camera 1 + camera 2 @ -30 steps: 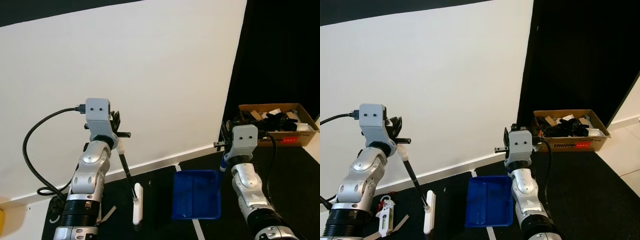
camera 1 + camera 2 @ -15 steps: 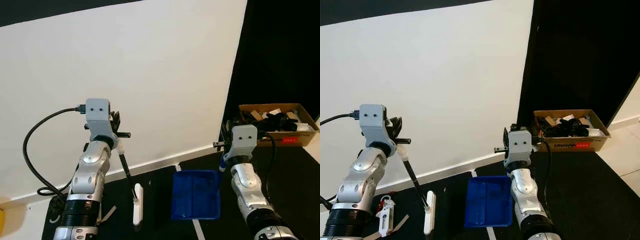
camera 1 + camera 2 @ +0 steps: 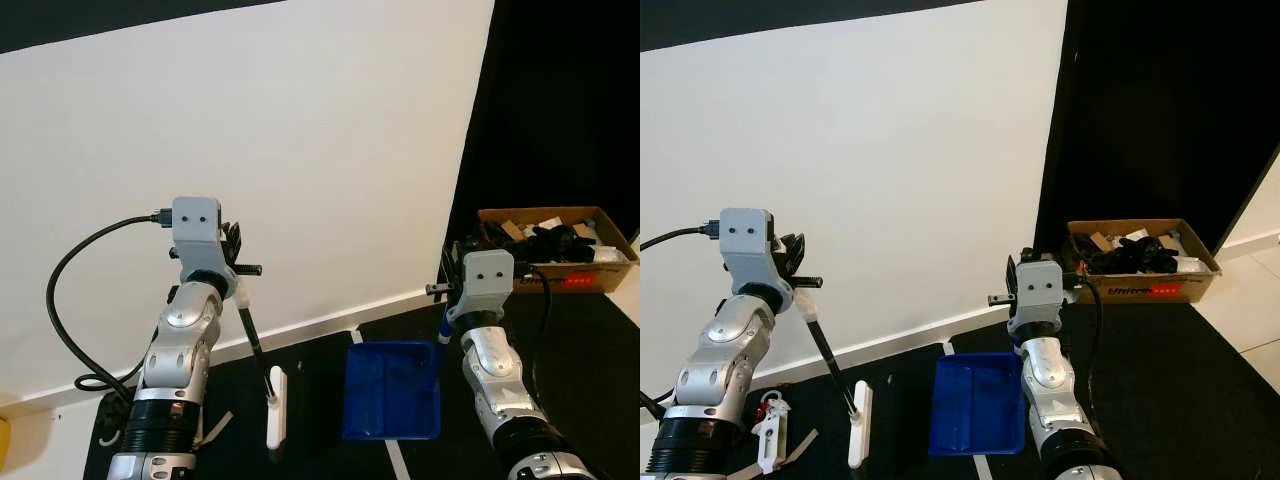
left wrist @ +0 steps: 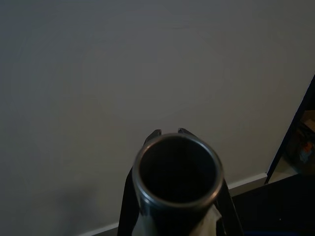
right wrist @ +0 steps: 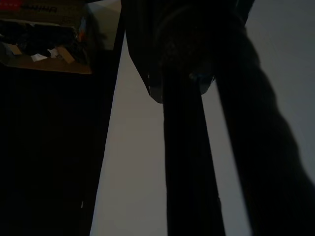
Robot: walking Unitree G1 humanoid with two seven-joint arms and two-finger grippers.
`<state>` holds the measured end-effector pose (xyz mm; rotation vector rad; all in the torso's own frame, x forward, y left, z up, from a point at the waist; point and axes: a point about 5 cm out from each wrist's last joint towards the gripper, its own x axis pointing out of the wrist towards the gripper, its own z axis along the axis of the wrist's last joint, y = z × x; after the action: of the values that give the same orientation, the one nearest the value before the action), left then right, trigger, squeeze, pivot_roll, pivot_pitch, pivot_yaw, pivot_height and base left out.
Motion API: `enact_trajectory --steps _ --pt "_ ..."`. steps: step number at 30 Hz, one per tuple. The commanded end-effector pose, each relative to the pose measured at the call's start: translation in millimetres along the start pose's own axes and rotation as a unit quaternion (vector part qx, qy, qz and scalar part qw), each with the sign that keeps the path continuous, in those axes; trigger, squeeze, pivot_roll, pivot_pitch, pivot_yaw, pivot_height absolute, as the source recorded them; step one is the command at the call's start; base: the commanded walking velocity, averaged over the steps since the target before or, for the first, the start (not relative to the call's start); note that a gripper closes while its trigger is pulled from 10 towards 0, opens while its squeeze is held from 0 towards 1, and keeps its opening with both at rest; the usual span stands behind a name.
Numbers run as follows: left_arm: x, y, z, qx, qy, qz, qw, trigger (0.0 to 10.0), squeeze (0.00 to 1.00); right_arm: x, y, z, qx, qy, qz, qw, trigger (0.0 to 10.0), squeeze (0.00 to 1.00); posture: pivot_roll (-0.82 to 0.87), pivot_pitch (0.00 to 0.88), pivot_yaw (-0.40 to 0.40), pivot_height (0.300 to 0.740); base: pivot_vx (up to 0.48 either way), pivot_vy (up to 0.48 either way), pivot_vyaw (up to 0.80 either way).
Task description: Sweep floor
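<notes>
The left gripper [image 3: 232, 243] is raised at chest height in front of the white wall [image 3: 300, 150], its black fingers closed around the top of a thin black broom handle [image 3: 252, 340]. The handle slants down and to the robot's right to a narrow white broom head [image 3: 275, 408], which stands on the black floor [image 3: 320, 400] just short of the white skirting board [image 3: 330, 320]. In the left wrist view the open round end of the handle [image 4: 178, 172] sits between the two fingers [image 4: 151, 135], with the wall beyond it.

The right gripper [image 3: 1038, 262] is also raised, close beside the dark edge where the wall ends. A blue handle [image 3: 443, 330] shows just under the wrist and runs down to the blue dustpan [image 3: 392, 390], which lies flat on the floor to the right of the broom head, a little apart from it. The fingers appear clamped on that handle (the right wrist view is very dark, showing only a thick dark shaft [image 5: 187, 147] running between them).

A strip of white tape [image 3: 395, 455] on the floor runs under the dustpan. Further right, against the black backdrop, stands an open cardboard box [image 3: 560, 270] with red lettering on its side, filled with dark and pale odds and ends. A black cable [image 3: 70, 300] loops from the left wrist down past the arm. Near the left arm's base, in the right eye view, a small white and red object [image 3: 770, 425] lies on the floor; what it is cannot be made out
</notes>
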<state>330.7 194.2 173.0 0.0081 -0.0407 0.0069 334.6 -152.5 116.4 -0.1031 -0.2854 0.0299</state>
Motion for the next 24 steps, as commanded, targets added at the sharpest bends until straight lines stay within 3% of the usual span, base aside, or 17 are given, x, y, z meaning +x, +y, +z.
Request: enact_trajectory --steps 1,4,24 --pt "1.1 -0.3 7.4 0.009 -0.020 0.000 1.000 10.0 0.00 2.9 4.1 6.6 0.001 -0.015 0.005 1.000 10.0 0.00 0.00 0.047 0.106 0.740 0.000 0.000 0.00" --pt "0.8 -0.3 6.9 0.008 -0.019 0.000 1.000 10.0 0.00 2.7 4.3 6.6 0.001 -0.015 0.005 1.000 10.0 0.00 0.00 0.048 0.107 0.740 0.000 0.000 0.00" --pt "1.4 0.8 6.1 0.009 -0.016 0.001 1.000 10.0 0.00 2.4 3.8 6.1 0.000 -0.014 0.004 1.000 10.0 0.00 0.00 0.050 0.108 0.740 0.000 0.442 0.00"
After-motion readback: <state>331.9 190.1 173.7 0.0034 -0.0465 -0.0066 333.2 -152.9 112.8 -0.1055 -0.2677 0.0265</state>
